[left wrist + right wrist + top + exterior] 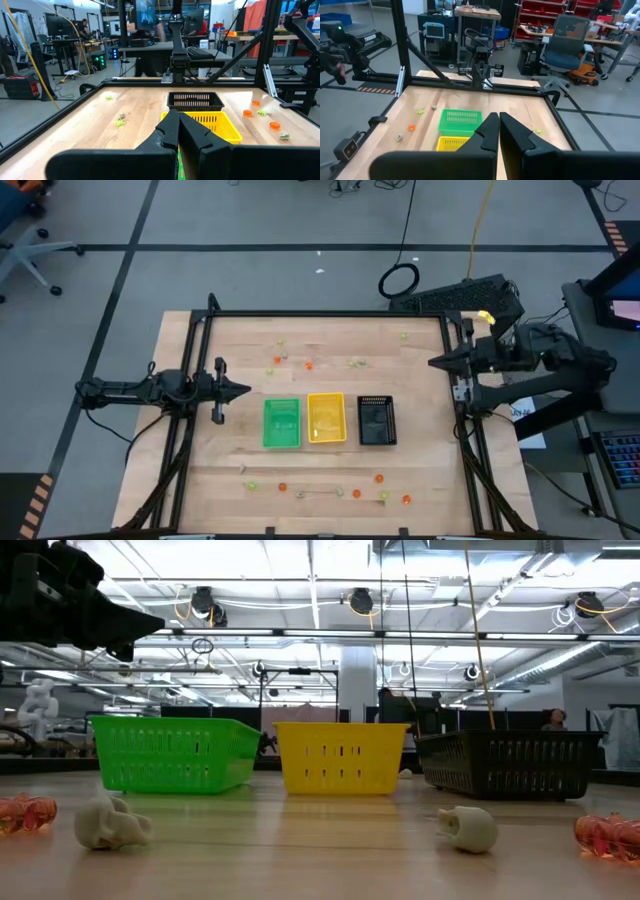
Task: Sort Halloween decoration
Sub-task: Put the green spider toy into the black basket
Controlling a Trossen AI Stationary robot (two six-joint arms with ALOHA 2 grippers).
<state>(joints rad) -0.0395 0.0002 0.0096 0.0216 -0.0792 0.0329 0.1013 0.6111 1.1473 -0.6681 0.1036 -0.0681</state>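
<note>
1. Trinkets (307, 365) lie scattered in two loose bands on the table (420, 470): one band beyond the three trays, the other on the near side, with none visibly inside a tray from overhead.
2. They look like light, hard plastic pieces, so weight should not matter; slipping and skidding on the smooth wood probably will.
3. The whitish skull (110, 822) is lumpy and rounded. Pinching it across its widest part, from straight above, looks the safest hold.
4. The clear orange pieces (607, 834) look glossy and may squirt out of a pinch unless taken squarely at the middle.
5. The left hand (240, 391) hangs closed and empty just beside the green tray (281, 423). The right hand (436, 363) is also closed and empty, at the table's right edge.
6. The high view alone shows the whole spread and the order of the trays: green, yellow tray (326, 418), black tray (376, 421).
7. The low view alone shows the shapes and the glossy finish of the trinkets.
8. The left wrist view shows several orange and green pieces (247, 113) beside the yellow tray.
</note>
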